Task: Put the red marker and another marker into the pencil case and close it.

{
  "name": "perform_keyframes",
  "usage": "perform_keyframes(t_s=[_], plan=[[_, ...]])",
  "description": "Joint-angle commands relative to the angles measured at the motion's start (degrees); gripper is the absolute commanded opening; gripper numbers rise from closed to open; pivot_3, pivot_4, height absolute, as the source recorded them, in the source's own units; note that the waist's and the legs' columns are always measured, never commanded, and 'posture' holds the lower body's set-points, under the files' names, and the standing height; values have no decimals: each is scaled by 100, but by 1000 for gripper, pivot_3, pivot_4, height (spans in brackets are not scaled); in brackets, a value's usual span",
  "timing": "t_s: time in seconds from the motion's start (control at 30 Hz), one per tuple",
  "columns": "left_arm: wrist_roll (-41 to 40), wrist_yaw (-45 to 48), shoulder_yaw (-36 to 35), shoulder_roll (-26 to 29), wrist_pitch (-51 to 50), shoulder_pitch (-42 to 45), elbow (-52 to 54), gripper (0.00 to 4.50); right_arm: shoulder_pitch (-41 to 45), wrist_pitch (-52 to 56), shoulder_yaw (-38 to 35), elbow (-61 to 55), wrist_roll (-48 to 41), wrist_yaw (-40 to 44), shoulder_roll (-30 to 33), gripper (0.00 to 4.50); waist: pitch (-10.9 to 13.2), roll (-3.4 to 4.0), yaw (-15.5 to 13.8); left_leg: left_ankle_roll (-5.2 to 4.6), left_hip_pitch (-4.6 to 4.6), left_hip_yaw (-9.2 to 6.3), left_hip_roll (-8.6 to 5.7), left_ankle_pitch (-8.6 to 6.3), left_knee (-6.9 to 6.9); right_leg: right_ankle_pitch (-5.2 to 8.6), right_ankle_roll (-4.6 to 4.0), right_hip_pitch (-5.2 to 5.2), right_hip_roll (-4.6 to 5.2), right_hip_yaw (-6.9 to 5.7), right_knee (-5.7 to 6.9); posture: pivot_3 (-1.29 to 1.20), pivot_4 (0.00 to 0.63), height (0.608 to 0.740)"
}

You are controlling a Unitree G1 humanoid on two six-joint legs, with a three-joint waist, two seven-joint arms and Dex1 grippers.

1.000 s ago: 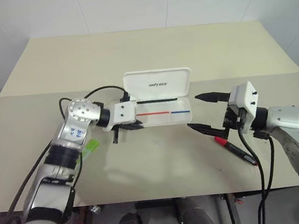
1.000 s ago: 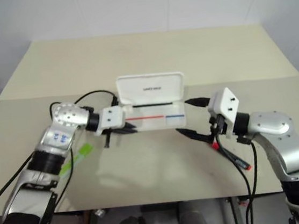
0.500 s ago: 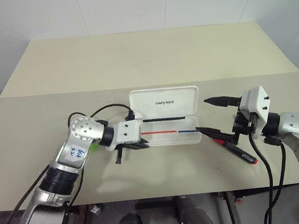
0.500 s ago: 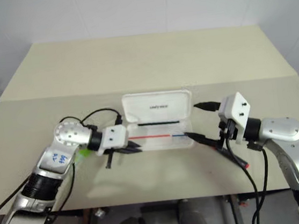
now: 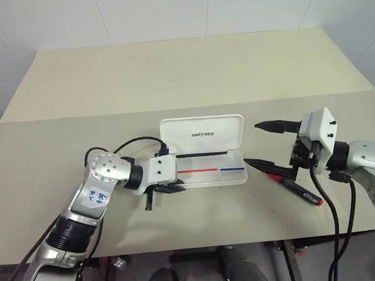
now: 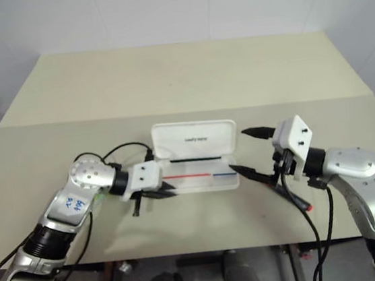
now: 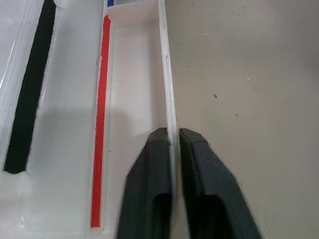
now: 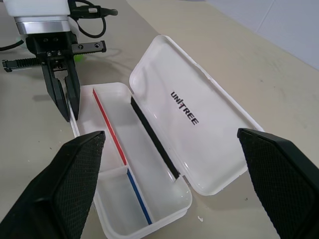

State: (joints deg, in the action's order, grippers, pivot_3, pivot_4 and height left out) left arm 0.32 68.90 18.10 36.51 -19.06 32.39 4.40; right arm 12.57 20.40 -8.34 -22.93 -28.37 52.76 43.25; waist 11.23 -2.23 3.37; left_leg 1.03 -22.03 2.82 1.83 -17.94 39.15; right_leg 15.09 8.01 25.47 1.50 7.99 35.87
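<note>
On the table, open pencil case [image 5: 206,158], left gripper [image 7: 169,144] jaws pinching its front wall, right gripper [image 5: 261,147] jaws wide.

white pencil case [image 5: 206,153] open (lid upright); red marker [image 5: 296,188] beside.

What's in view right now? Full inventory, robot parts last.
pencil case: 1, white, table centre, lid open, empty tray with red and blue stripes.
red marker: 1, black barrel with red ends, lying on the table right of the case.
highlighter: 1, green, a sliver behind the left hand.
table: 1, beige, two boards with a seam.
left hand: 1, black fingers either side of the case's near wall at its left end.
right hand: 1, black fingers wide open, above the marker, beside the case's right end.
</note>
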Motion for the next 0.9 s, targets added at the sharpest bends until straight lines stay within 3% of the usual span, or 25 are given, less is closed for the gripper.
perform_keyframes(t_s=[0.03, 0.07, 0.33, 0.43, 0.5, 0.6, 0.63, 0.7, 0.9], plan=[[-72, -67, -11, -11, 16, 37, 276, 1729, 98, -34, -17, -146, -60, -37, -27, 4500, 0, 0, -9, 0, 0, 0, 0, 0, 0, 0, 0, 0, 0, 0, 0, 0, 150, 740], [-105, -42, -9, -17, 29, 60, 294, 2042, 107, -39, -5, -139, -59, -36, -30, 4500, 0, 0, -12, 0, 0, 0, 0, 0, 0, 0, 0, 0, 0, 0, -1, 0, 150, 740], [-416, 108, -62, 60, -98, 22, 587, 2042, 130, -50, 30, -96, -56, -23, -47, 4500, 0, 0, -10, 0, -2, 0, 0, 0, 0, 0, 0, 0, 0, 0, -2, 0, 150, 740], [-453, 57, -224, 132, 219, 18, 523, 2592, 42, 56, -3, -102, -116, 41, 32, 4500, 0, 0, -10, 0, -1, 0, 0, 0, 0, 0, 0, 0, 1, 0, -1, 0, 150, 740], [-551, 48, -404, 165, 564, 34, 357, 3239, -53, 239, -37, -103, -173, 127, 173, 4500, 0, 0, -14, 0, -1, 0, 0, 0, 0, 0, 0, 0, 1, 0, -1, 0, 150, 740], [-1019, -12, -938, -9, 1006, 170, 31, 4293, -305, 704, 86, -43, 74, 329, 782, 4500, 0, 0, -20, 0, -1, 1, -1, 0, 0, 0, 0, 0, 3, 0, -3, 0, 150, 740], [-1274, 9, -1158, -70, 1023, 258, -63, 4457, -419, 951, 145, -5, 190, 364, 1069, 4500, 0, 0, -25, 0, -2, 1, -1, 0, 0, 0, 0, 0, 4, -1, -3, 0, 150, 740], [-1692, 170, -1479, -134, 1231, 396, -191, 4457, -588, 1300, 139, 71, 309, 329, 1429, 4500, 0, -1, -32, 0, -4, 0, -3, 0, 2, 0, 0, 0, 6, -3, -5, 0, 150, 740], [-2873, 918, -1944, 302, 261, 492, -118, 4457, -765, 2346, 4, 69, 405, -10, 1813, 4500, 0, -1, 17, -1, -2, 2, -3, 0, 3, -1, 2, 0, 4, -1, -5, 0, 150, 740]])
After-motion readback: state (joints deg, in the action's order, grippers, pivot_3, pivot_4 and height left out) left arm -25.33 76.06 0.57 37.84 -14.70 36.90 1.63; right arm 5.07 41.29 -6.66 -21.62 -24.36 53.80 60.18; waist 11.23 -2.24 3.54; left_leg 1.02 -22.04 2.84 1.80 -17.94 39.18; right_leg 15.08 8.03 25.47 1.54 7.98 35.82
